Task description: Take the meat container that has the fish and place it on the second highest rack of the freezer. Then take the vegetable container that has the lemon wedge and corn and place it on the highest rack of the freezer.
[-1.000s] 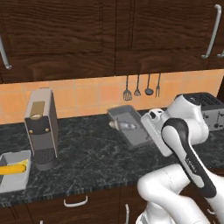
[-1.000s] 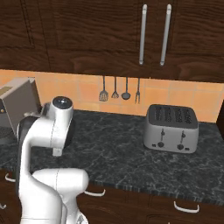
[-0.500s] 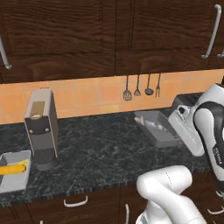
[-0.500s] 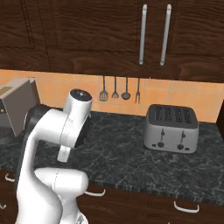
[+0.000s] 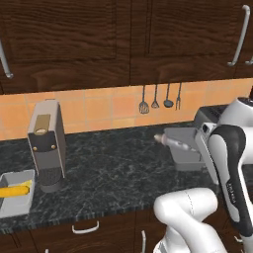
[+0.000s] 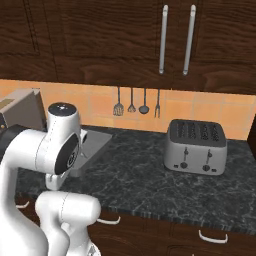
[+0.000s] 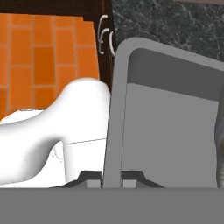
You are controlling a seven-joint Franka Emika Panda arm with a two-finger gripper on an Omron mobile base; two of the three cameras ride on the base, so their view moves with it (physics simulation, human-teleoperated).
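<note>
Meat container: grey rectangular tray with raised walls, held in the air above the right part of the dark counter, in front of the toaster.
Fish: slim, silvery-grey, pointed; lies in the tray, its tip poking over the tray's left end.
Gripper: jaws clamped shut on the tray's rim, one dark tip on each side of the wall.
Tray, hand view: pale grey floor, darker inner wall, rounded corner.
Vegetable container: grey tray at the counter's front left corner, beside the coffee machine.
Corn: yellow-orange cob lying crosswise inside it.
</note>
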